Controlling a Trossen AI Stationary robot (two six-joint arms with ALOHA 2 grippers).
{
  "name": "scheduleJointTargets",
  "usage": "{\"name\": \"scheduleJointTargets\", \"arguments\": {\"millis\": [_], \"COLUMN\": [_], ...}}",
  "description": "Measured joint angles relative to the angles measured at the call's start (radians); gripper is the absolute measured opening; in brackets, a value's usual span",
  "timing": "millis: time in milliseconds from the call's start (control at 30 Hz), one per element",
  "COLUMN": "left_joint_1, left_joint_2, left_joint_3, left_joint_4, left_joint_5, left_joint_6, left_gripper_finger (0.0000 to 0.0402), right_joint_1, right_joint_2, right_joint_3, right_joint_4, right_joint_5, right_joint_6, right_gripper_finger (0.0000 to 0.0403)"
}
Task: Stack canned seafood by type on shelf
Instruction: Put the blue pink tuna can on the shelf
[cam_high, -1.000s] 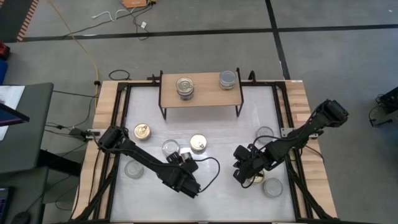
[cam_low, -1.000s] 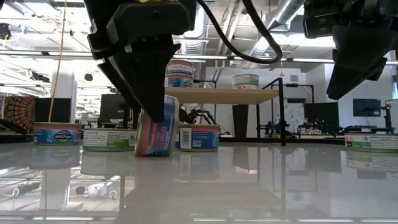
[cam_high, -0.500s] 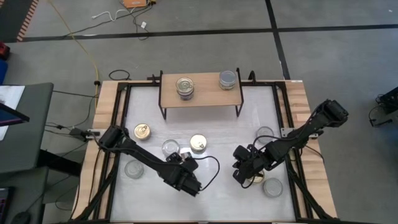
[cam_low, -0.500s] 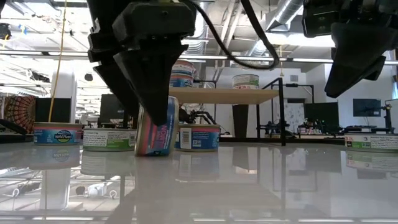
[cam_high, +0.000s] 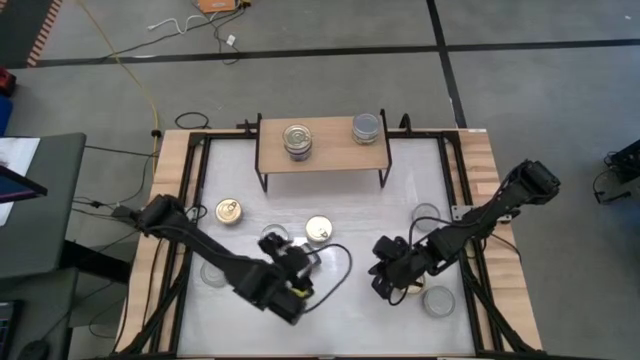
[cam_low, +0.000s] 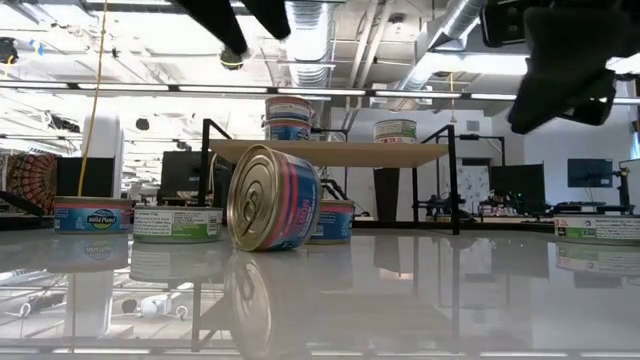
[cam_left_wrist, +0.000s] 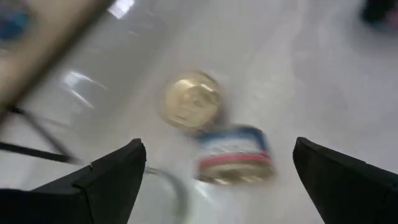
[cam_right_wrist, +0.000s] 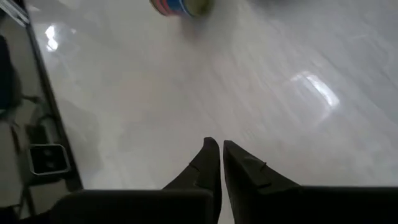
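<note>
Progress: we count three cans on shelf (cam_high: 322, 157), upper centre: a two-can stack (cam_high: 297, 140) and a single silver can (cam_high: 367, 127). Approx. seven left on bench (cam_high: 340, 325).

Tipped can (cam_low: 272, 198): on its side, centre-left, gold lid showing.

Left gripper (cam_high: 283, 262): fingers wide, empty, above the can.

Right gripper (cam_high: 388, 283): lower right, fingers nearly shut, empty.

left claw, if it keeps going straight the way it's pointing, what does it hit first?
Most likely the can lying on its side, centred ahead of the open left claw in its wrist view. A gold-lidded can sits just beyond it. Depth is hard to judge.
</note>
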Motion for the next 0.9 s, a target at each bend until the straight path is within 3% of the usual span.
{"name": "scheduleJointTargets", "arguments": {"millis": [133,233,367,533,667,767,900], "left_joint_1": [-0.036,-0.057,-0.096,-0.141,-0.168,-0.171,-0.163], "left_joint_2": [-0.006,-0.008,-0.047,-0.224,-0.414,-0.568,-0.76], "left_joint_3": [-0.005,-0.063,-0.194,-0.441,-0.657,-0.798,-0.963], "left_joint_4": [-0.175,-0.209,-0.171,0.021,0.297,0.531,0.812], "left_joint_5": [-0.117,-0.16,-0.165,-0.173,-0.177,-0.153,-0.044], "left_joint_6": [-0.13,-0.221,-0.309,-0.315,-0.142,0.039,0.294], "left_gripper_finger": [0.0391,0.0391,0.0391,0.0391,0.0391,0.0391,0.0391], "right_joint_1": [0.0,0.0,-0.018,-0.067,-0.111,-0.133,-0.164], "right_joint_2": [0.0,0.0,0.001,0.001,0.053,0.167,0.346], "right_joint_3": [0.0,0.0,0.031,0.093,0.171,0.277,0.497], "right_joint_4": [0.058,0.11,0.113,0.108,0.109,0.1,-0.136], "right_joint_5": [0.031,0.092,0.143,0.156,0.157,0.152,0.118], "right_joint_6": [0.021,0.04,0.071,0.072,0.07,0.042,0.048], "right_gripper_finger": [0.0016,0.0014,0.0016,0.0012,0.0011,0.0011,0.0011]}}
